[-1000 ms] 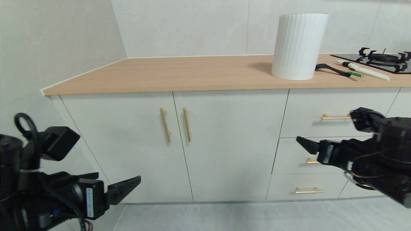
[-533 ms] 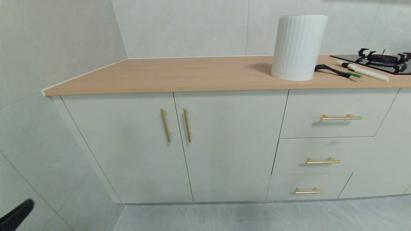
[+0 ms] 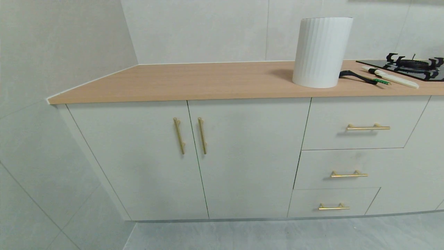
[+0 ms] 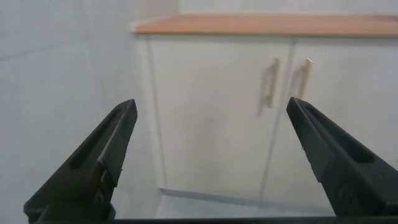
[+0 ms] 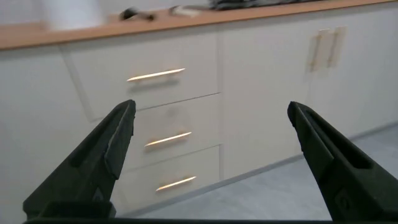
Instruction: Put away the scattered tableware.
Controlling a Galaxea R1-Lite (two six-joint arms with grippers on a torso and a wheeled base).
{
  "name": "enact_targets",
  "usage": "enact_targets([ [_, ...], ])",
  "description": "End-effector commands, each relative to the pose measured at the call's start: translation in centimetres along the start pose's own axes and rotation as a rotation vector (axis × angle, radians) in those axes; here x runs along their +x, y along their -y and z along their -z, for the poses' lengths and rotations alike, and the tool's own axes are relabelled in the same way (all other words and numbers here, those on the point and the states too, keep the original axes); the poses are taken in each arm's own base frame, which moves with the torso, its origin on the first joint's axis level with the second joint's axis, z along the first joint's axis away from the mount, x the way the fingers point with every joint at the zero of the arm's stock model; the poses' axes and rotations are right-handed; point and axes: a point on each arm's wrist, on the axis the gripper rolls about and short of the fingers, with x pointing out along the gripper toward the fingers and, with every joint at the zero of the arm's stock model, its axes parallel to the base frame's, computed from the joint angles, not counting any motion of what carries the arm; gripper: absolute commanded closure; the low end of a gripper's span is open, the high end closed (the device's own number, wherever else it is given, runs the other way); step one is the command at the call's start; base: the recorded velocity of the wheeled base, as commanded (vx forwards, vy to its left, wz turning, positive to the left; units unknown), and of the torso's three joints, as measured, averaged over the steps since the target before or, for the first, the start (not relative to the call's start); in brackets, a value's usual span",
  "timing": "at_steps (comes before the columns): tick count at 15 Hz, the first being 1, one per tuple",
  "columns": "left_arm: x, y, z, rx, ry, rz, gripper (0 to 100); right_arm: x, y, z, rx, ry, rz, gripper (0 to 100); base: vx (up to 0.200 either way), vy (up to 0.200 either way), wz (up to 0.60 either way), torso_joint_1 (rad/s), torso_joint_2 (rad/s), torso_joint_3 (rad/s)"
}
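On the wooden counter (image 3: pixel 194 80) stands a tall white ribbed container (image 3: pixel 322 52). To its right lie a black-handled utensil (image 3: pixel 357 76), a green-handled one (image 3: pixel 381 80) and a cream-coloured knife (image 3: pixel 395 79). My left gripper (image 4: pixel 211 112) is open and empty, low in front of the double cabinet doors (image 4: pixel 283 87). My right gripper (image 5: pixel 211 115) is open and empty, facing the stack of drawers (image 5: pixel 155 124); the utensils (image 5: pixel 140 14) appear on the counter above them.
A black gas hob (image 3: pixel 412 64) sits at the counter's far right. Below are two doors with gold handles (image 3: pixel 190 135) and three drawers with gold handles (image 3: pixel 367 127). A tiled wall (image 3: pixel 52 69) closes the left side. Grey floor (image 3: pixel 277 234) lies in front.
Both arms have dropped out of the head view: a second ago they were raised at the lower left and right, half a second ago only a fingertip of the left showed.
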Motion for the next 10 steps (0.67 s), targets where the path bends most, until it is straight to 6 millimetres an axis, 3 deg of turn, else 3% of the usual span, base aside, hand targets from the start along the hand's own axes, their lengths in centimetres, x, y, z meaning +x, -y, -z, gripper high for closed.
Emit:
enact_targets([
  [1, -1.7, 0.3, 1.3, 0.023, 0.056, -0.024, 0, -1.4, 0.1, 2.0, -0.015, 0.035, 0.018, 0, 0.0, 0.0, 0.0, 0.0, 0.0, 0.0],
  [2, -1.6, 0.4, 1.7, 0.038, 0.038, -0.015, 0, -1.3, 0.0, 2.5, -0.023, 0.021, 0.012, 0, 0.0, 0.0, 0.0, 0.0, 0.0, 0.0],
  [4, -1.0, 0.5, 3.1, 0.024, -0.016, -0.013, 0, -0.3, -0.5, 5.9, -0.055, -0.084, -0.024, 0, 0.0, 0.0, 0.0, 0.0, 0.0, 0.0],
  [6, 0.0, 0.9, 5.9, 0.032, -0.099, 0.046, 0, 0.7, -1.4, 9.0, -0.039, -0.063, -0.196, 0, 0.0, 0.0, 0.0, 0.0, 0.0, 0.0],
  [8, 0.7, 1.2, 7.8, 0.03, -0.11, 0.103, 0, 0.6, -1.5, 9.0, -0.019, -0.073, -0.262, 0, 0.0, 0.0, 0.0, 0.0, 0.0, 0.0],
  [10, 1.3, 1.5, 9.8, 0.034, -0.093, 0.174, 0, 0.4, -1.6, 10.2, -0.041, -0.19, -0.327, 0, 0.0, 0.0, 0.0, 0.0, 0.0, 0.0],
])
